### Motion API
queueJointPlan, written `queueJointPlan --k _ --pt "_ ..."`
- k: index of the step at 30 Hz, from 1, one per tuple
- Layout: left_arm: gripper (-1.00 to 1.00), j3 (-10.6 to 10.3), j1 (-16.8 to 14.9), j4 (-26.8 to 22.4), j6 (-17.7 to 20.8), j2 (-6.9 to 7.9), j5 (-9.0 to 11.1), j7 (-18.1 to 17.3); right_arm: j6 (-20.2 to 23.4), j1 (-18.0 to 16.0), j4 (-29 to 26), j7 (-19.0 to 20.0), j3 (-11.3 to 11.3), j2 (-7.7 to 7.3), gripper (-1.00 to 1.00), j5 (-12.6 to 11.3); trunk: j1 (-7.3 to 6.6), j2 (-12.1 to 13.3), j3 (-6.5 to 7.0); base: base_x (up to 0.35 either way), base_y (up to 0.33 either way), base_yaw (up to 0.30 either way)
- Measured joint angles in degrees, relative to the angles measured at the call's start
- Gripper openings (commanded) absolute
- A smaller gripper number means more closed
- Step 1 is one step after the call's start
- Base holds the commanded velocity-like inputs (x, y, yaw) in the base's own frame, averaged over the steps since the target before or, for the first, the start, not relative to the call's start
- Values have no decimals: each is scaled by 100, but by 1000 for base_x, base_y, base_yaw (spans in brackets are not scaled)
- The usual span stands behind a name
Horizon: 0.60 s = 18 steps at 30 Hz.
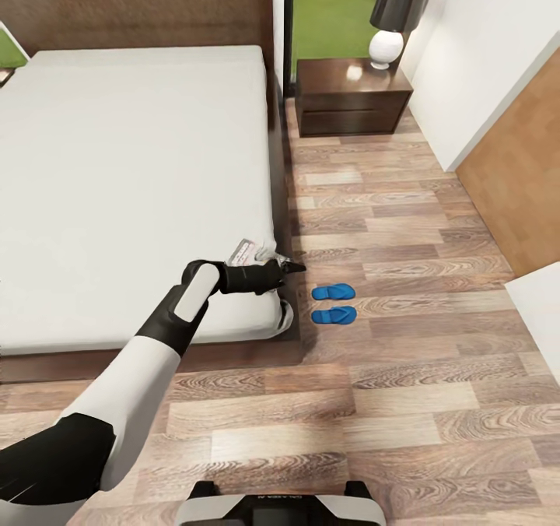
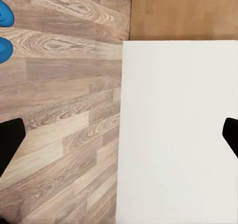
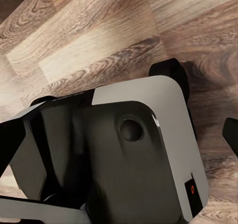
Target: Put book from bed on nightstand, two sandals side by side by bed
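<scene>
L gripper (image 1: 292, 266) at near-right bed (image 1: 132, 168) corner, fingers spread wide. Book (image 1: 244, 250) beside it, pale cover up. Blue sandals (image 1: 334, 303) paired on floor. R grip: empty.

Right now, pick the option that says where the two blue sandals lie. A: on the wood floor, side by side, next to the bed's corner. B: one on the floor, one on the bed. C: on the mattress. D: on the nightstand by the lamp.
A: both sandals lie paired on the floor, just off the bed corner.

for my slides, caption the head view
Left gripper at the bed corner by the book; sandals paired on the floor.
</scene>
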Motion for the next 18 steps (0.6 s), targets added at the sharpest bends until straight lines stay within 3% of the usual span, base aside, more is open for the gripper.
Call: queueJointPlan --k 4,9,11,13,15,18 --pt "100 -30 162 -2 0 0 -2 -190 0 0 0 0 1 0 100 2 -88 160 72 0 0 0" --pt "100 -157 705 7 -69 78 -50 -724 0 0 0 8 1 0 100 0 -198 361 161 0 0 0" --pt "100 -378 871 15 -224 105 -71 -790 0 0 0 8 2 0 100 1 -242 441 197 0 0 0" --pt "100 -985 1127 18 -633 170 -108 -916 0 0 1 9 6 0 100 0 -286 522 233 0 0 0" --pt "100 -1425 1291 18 -930 272 -124 -1214 0 0 2 9 6 0 100 2 -330 602 269 0 0 0" --pt "100 -1696 1520 32 -1215 455 -145 -1676 0 0 1 9 6 0 100 2 -396 722 323 0 0 0"
